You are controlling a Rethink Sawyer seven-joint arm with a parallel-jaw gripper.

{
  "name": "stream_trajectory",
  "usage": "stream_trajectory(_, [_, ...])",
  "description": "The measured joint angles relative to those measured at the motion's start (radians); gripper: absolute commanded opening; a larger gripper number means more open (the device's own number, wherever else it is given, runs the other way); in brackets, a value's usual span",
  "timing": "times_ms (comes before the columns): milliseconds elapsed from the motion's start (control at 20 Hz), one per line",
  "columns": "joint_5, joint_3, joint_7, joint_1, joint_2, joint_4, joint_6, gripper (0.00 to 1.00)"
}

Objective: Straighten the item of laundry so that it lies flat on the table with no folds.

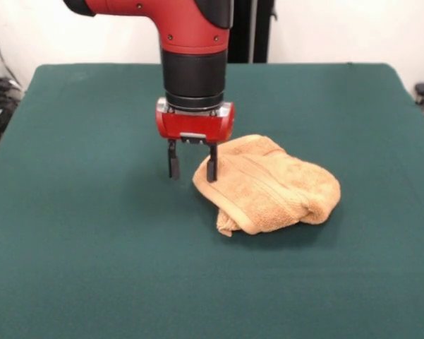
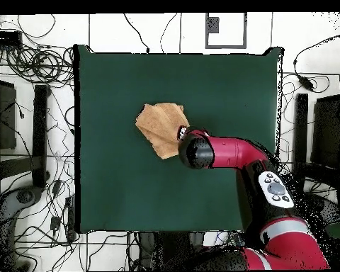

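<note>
Orange-tan terry towel (image 1: 271, 185), small, bunched and folded over itself, lying slightly right of centre on the wide dark green cloth-covered table (image 1: 92, 268) in the front view. Red-and-black end effector (image 1: 192, 166) hangs at the towel's nine o'clock edge, two dark fingers spread apart, holding nothing; one finger (image 1: 212, 167) at the hem, the other over bare cloth. Step judged: approach for a first grasp. Next move calls for lowering, pinching that edge, then drawing outward to unfold.
</note>
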Motion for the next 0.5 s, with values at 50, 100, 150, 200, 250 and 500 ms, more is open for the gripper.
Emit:
stream_trajectory(50, [0.0, 0.0, 0.0, 0.0, -0.002, 0.0, 0.0, 1.0])
stream_trajectory(100, [0.0, 0.0, 0.0, 0.0, -0.003, 0.0, 0.0, 1.0])
stream_trajectory(150, [0.0, 0.0, 0.0, 0.0, -0.004, 0.0, 0.0, 1.0])
stream_trajectory(200, [0.0, 0.0, 0.0, 0.0, -0.005, 0.0, 0.0, 1.0])
stream_trajectory(250, [0.0, 0.0, 0.0, 0.0, -0.009, 0.0, 0.0, 1.0])
stream_trajectory(500, [0.0, 0.0, 0.0, 0.0, -0.02, 0.0, 0.0, 1.0])
